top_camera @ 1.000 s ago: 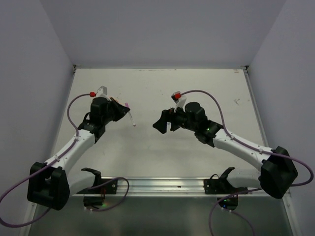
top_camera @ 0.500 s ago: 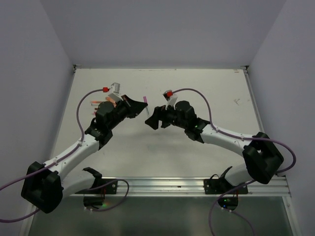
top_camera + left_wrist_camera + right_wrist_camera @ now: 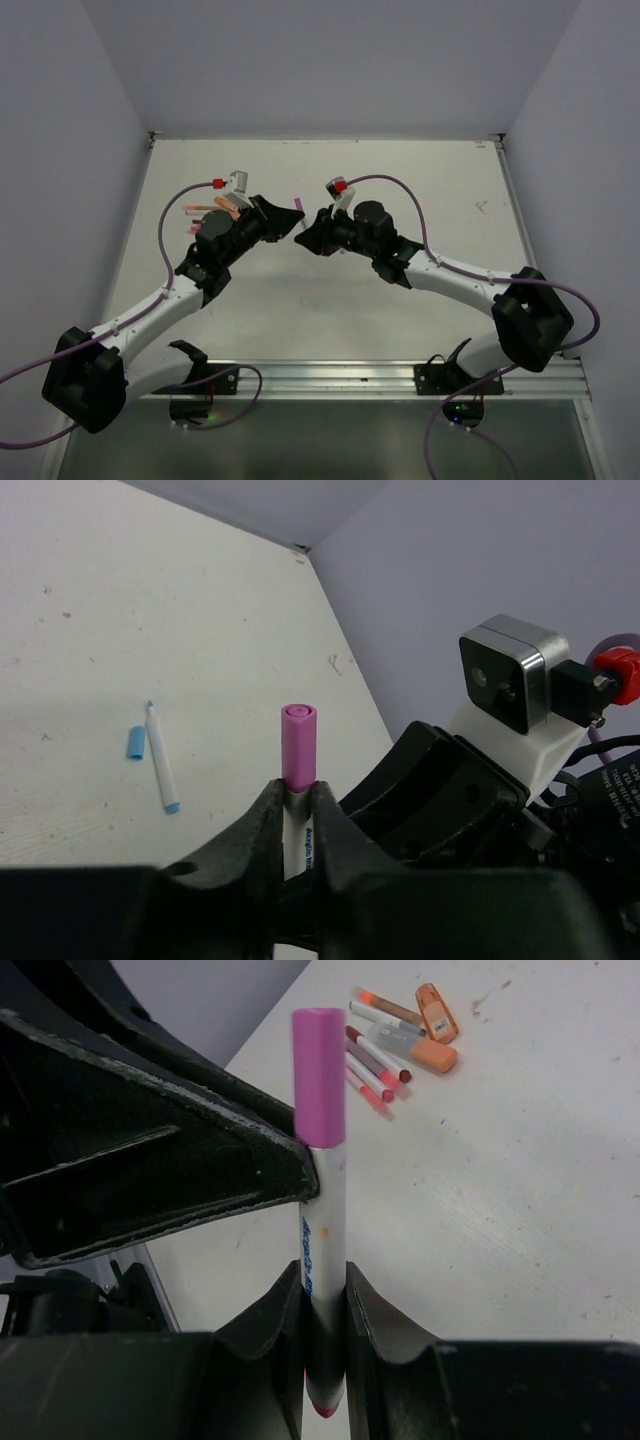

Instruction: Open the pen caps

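My left tool (image 3: 297,798) is closed narrow on the pale barrel of a pen (image 3: 325,1210). It grips just below the pink cap (image 3: 299,745), which is on and sticks out past my fingertips. My right tool (image 3: 322,1290) is clamped on the same barrel, farther from the cap, nose to nose with the left above the counter (image 3: 150,630). Beyond my left tool lies a blue pen (image 3: 160,770), with a loose blue cap (image 3: 135,743) just beside it. Beyond my right tool lies a cluster of other pens (image 3: 385,1050).
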Motion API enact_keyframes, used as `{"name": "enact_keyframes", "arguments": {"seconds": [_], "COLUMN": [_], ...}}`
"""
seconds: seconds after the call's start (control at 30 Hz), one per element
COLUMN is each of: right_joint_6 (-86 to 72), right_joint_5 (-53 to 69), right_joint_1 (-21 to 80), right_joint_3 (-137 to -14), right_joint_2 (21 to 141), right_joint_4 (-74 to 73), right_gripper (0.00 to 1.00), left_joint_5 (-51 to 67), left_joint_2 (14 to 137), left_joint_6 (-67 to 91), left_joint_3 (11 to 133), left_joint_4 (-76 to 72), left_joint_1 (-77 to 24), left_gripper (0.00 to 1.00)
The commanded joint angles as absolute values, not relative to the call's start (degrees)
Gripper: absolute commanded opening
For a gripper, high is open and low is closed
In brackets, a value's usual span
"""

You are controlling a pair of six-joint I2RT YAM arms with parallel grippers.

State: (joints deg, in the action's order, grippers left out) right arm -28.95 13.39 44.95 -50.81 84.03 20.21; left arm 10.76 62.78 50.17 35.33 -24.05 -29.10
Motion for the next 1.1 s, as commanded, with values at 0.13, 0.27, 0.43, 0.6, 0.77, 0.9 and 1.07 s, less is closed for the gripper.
{"name": "enact_keyframes", "arguments": {"seconds": [0.13, 0.27, 0.43, 0.6, 0.77, 0.9, 1.07], "right_joint_6": [-27.33, -26.28, -25.23, -24.87, -24.52, -24.52, -24.26], "right_joint_5": [13.36, 14.32, 16.52, 17.75, 17.75, 17.75, 18.02], "right_joint_1": [44.56, 44.56, 44.56, 44.56, 44.56, 44.56, 44.56], "right_joint_3": [-51.24, -49.75, -48.96, -48.6, -48.6, -48.34, -46.94], "right_joint_2": [80.69, 78.76, 77.78, 77.34, 77.43, 77.43, 77.08], "right_joint_4": [18.99, 17.49, 16.35, 16.08, 16.26, 16.7, 16.79], "right_gripper": [0.0, 0.0, 0.0, 0.0, 0.0, 0.0, 0.0], "left_joint_5": [14.06, 14.06, 16.08, 19.07, 21.44, 21.45, 19.51], "left_joint_2": [61.87, 62.14, 63.63, 65.74, 67.94, 67.68, 66.8], "left_joint_6": [44.4, 42.28, 41.22, 41.57, 42.1, 42.71, 43.07], "left_joint_3": [37.7, 39.72, 41.39, 42.71, 43.68, 43.42, 43.5], "left_joint_4": [-25.84, -23.29, -23.03, -23.9, -24.08, -24.26, -24.43], "left_joint_1": [-29.71, -29.62, -29.62, -29.62, -29.62, -29.62, -29.62], "left_gripper": [0.51, 0.59, 0.6, 0.57, 0.48, 0.34, 0.27]}}
